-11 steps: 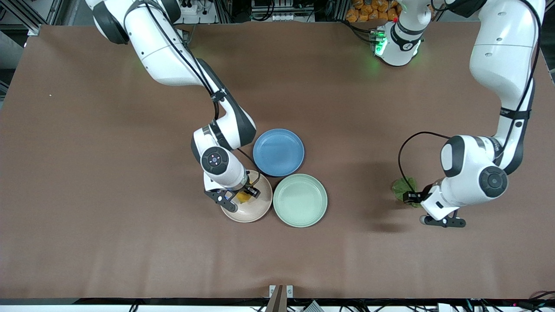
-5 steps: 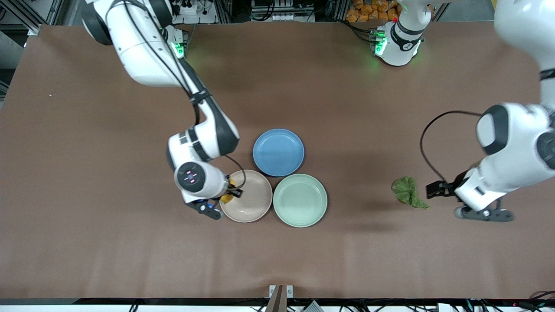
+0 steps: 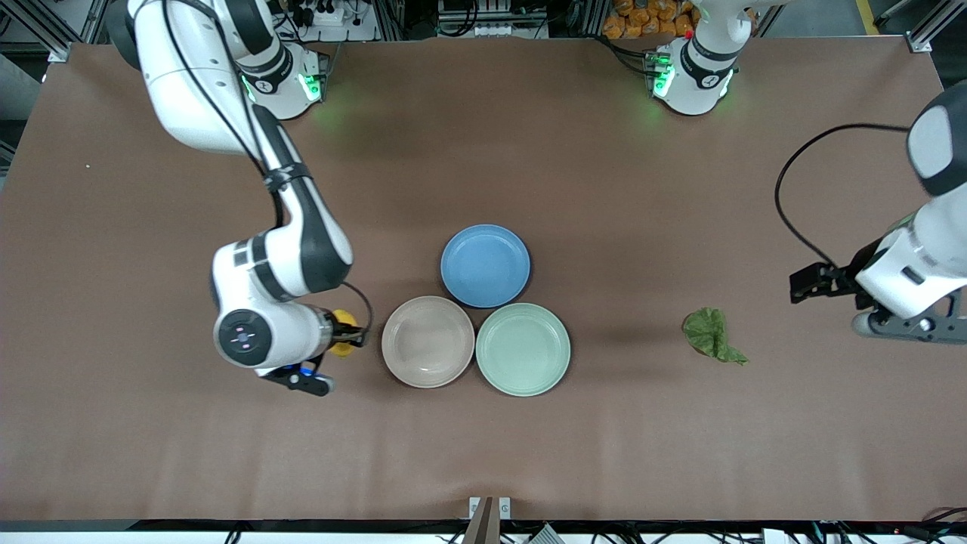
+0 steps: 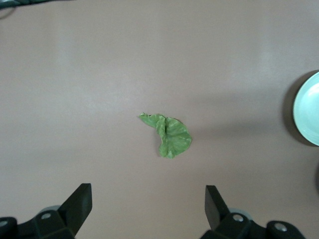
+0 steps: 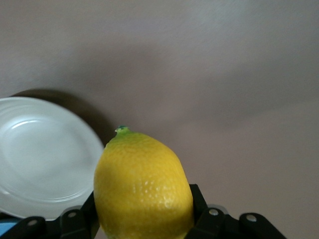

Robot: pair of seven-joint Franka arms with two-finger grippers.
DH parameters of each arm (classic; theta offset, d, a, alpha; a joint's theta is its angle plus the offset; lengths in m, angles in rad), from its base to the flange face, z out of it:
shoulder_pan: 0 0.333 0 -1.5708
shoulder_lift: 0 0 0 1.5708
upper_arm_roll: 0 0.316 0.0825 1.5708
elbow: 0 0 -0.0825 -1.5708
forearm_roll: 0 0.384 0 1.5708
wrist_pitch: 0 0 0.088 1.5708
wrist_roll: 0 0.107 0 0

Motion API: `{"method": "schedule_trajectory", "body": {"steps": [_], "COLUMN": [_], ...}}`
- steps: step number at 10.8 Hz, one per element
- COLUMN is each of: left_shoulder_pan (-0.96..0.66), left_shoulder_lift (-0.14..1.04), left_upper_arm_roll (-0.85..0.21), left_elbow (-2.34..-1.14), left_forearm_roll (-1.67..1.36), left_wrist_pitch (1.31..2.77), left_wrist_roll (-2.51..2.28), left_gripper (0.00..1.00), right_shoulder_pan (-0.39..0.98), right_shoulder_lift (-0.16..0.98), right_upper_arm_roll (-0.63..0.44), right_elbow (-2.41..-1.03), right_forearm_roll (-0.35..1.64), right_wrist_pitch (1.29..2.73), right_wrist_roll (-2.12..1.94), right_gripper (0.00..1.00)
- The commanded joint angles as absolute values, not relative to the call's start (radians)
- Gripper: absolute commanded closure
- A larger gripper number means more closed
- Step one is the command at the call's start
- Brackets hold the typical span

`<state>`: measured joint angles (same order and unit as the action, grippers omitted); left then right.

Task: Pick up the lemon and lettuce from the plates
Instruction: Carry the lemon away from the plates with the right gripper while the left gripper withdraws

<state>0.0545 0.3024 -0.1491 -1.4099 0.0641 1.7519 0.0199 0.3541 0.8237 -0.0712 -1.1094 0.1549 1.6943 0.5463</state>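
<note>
My right gripper [image 3: 346,338] is shut on the yellow lemon [image 3: 342,341], held over the bare table beside the beige plate [image 3: 427,363], toward the right arm's end. In the right wrist view the lemon [image 5: 142,184] fills the gap between the fingers of that gripper [image 5: 143,219], with the beige plate [image 5: 45,159] next to it. The green lettuce [image 3: 710,335] lies on the table, apart from the mint plate [image 3: 523,381]. My left gripper [image 3: 810,283] hangs open and holds nothing, over the table toward the left arm's end from the lettuce [image 4: 172,139]. Both plates hold nothing.
A blue plate [image 3: 485,291] touches the beige and mint plates and lies farther from the front camera than they do. The mint plate's rim [image 4: 309,114] shows at the edge of the left wrist view. Brown table spreads all round.
The right gripper carried the lemon off the beige plate toward the right arm's end. The left gripper opened, left the lettuce on the table and drew away toward its own end.
</note>
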Motion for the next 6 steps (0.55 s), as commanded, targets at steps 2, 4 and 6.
{"method": "schedule_trajectory", "body": {"steps": [2, 4, 6], "left_shoulder_pan": [0.055, 0.060, 0.057], "left_shoulder_lift": [0.181, 0.122, 0.095], "left_upper_arm_roll": [-0.157, -0.149, -0.158], "left_elbow": [-1.410, -1.416, -1.417], "left_forearm_roll": [0.077, 0.072, 0.072], "left_wrist_pitch": [1.649, 1.643, 1.603], "left_wrist_roll": [0.031, -0.012, -0.093], "left_gripper": [0.00, 0.00, 0.00], "right_shoulder_pan": [0.270, 0.220, 0.204], "right_shoulder_lift": [0.784, 0.778, 0.767], "right_upper_arm_roll": [-0.057, -0.073, -0.156], "right_elbow": [-1.118, -1.121, -1.126], "right_forearm_roll": [0.048, 0.044, 0.044], "right_wrist_pitch": [1.651, 1.632, 1.629], "right_wrist_roll": [0.385, 0.290, 0.147], "right_gripper": [0.98, 0.98, 0.98]}}
